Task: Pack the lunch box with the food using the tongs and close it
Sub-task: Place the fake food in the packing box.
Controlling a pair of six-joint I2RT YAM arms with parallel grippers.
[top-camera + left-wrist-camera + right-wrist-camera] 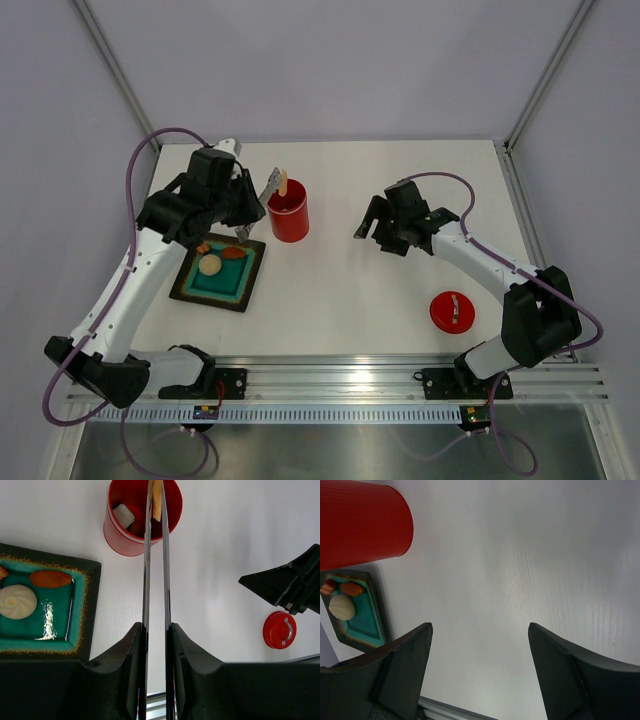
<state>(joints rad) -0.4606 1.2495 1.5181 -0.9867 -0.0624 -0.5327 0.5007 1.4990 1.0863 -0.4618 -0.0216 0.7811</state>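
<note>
At the left, the black tray (228,282) is carrying pieces not yet packed: a cream ball (210,264) and an orange piece (233,253) beside it, with a smaller orange bit at the far-left corner. Just right of the tray, the left gripper (156,635) is squeezing the tongs (146,570) between its fingers, the two strips pressed nearly together. Their long axis is running away from the gripper toward the right and slightly far, straight at the lunch box (289,222). The tips are pinching a tan piece (157,502) over the open mouth, inside the rim line as the left wrist sees it – how deep, I cannot tell. A white piece (123,515) is already lying in the box. Nothing is standing between tips and opening, so the release looks to depend only on staying clear of the rim. Further right, the right gripper (366,220) is hanging with its jaws wide apart and empty, well apart from the box. The lid (453,311) is lying near-right on the table – nearer the right arm.
</note>
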